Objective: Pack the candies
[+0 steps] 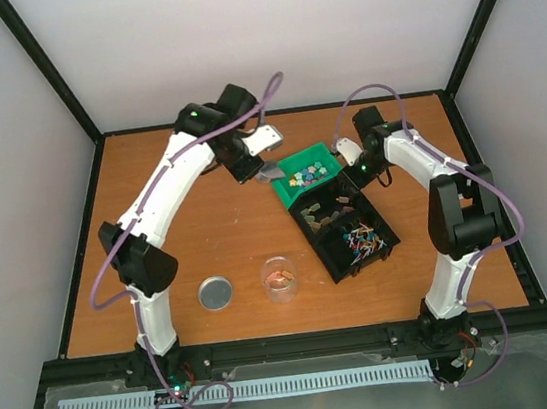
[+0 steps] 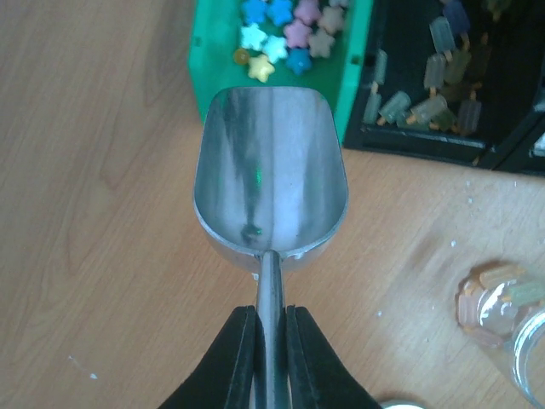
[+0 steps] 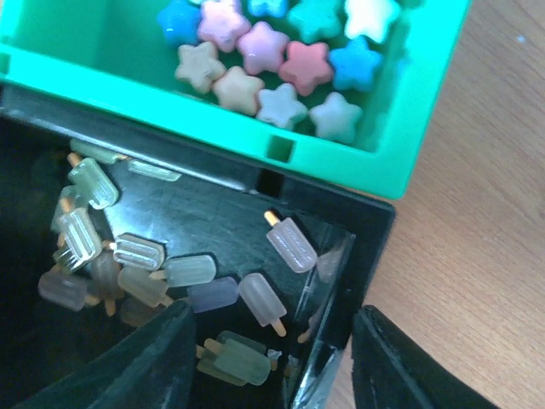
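The candies (image 1: 308, 173) (image 2: 285, 34) (image 3: 272, 64) are small star-shaped pieces in pink, blue, yellow, teal and white, lying in a green bin (image 1: 287, 195) (image 2: 349, 77) (image 3: 409, 145). My left gripper (image 1: 248, 162) (image 2: 271, 332) is shut on the thin handle of a metal scoop (image 1: 271, 171) (image 2: 271, 170). The scoop's empty bowl hovers just at the green bin's left wall. My right gripper (image 1: 349, 164) (image 3: 272, 328) is open, its fingers astride the corner wall of the black bin (image 1: 340, 268) (image 3: 358, 256) beside the green one, and they do not touch it.
The black bin holds pale popsicle-shaped pieces (image 3: 136, 251) (image 2: 426, 106) and, in a nearer compartment, thin coloured sticks (image 1: 364, 243). A clear glass jar (image 1: 279, 277) (image 2: 511, 324) with a few pale pieces inside stands near the front. Its round metal lid (image 1: 216, 293) lies to the jar's left.
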`<move>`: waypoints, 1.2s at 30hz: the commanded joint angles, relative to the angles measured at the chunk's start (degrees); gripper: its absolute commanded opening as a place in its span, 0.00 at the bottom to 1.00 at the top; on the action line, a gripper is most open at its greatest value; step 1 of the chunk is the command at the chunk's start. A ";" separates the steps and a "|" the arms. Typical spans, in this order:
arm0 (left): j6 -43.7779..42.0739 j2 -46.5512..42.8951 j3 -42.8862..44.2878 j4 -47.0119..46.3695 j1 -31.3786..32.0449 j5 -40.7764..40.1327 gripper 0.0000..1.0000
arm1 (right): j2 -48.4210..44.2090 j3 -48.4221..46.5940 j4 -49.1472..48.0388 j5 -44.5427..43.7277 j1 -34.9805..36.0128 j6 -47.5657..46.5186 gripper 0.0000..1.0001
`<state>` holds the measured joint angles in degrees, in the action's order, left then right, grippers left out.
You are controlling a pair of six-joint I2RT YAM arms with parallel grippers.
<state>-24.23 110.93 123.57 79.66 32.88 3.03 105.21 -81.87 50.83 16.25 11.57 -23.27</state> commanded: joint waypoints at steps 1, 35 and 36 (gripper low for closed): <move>-4.56 3.53 5.89 7.25 4.51 -8.11 0.01 | 1.59 1.09 -3.32 -3.52 1.56 0.18 0.46; -6.43 17.35 11.31 14.28 6.84 -16.97 0.01 | -3.99 7.35 -8.47 -3.99 9.60 5.88 0.25; -6.63 17.70 11.45 14.26 6.84 -17.12 0.01 | -4.04 7.46 -8.47 -4.10 9.60 6.00 0.24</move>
<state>-28.86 127.17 132.66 92.38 39.48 -12.43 103.44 -74.94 43.03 11.60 20.43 -18.09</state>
